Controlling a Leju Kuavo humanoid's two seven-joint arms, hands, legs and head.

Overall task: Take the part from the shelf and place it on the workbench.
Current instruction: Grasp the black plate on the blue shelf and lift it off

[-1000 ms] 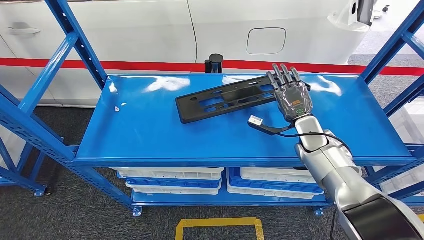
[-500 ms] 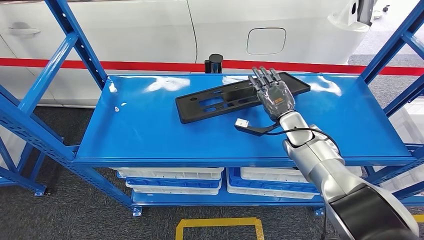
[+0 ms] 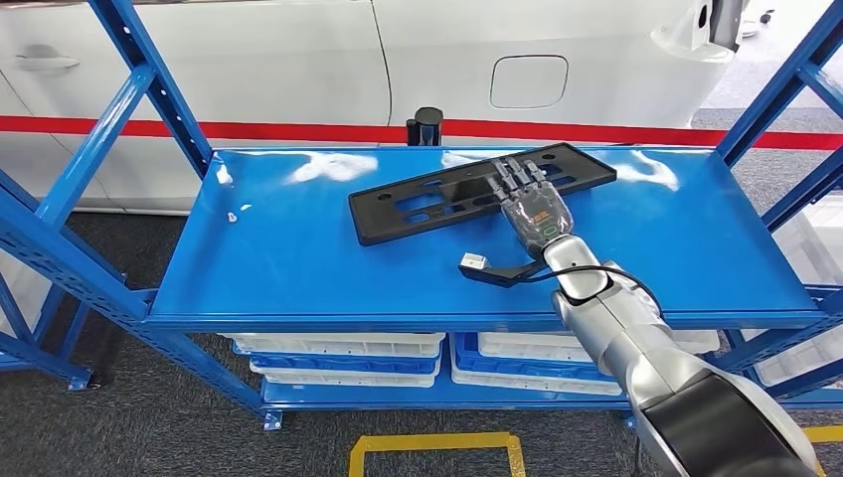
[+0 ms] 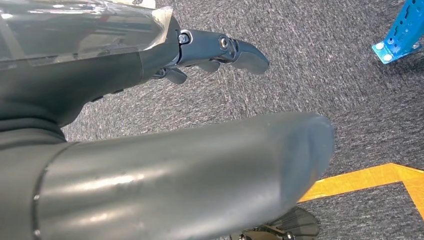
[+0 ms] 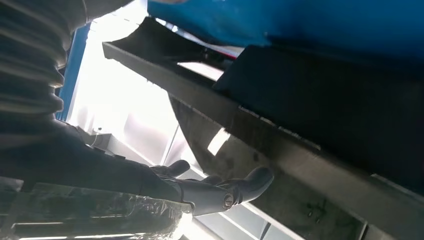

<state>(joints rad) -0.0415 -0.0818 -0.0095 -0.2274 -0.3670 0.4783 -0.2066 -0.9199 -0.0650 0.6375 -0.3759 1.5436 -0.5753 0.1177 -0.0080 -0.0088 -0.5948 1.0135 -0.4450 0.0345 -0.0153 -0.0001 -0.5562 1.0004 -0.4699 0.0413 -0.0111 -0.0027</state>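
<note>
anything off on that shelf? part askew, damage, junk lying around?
Nothing damaged or spilled that I can see. The black part lies flat but at a slant to the blue shelf edges, its right end nearer the back. The right hand is over its right portion, fingers extended; whether it touches is unclear. A small pale mark sits near the shelf's left side.

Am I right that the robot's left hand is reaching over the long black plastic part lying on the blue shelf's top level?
Not quite: it is the right hand that reaches over the long black plastic part on the blue shelf, as the head view shows. The left hand hangs low over grey carpet in the left wrist view. The rest stands: the part lies on the top level.
</note>
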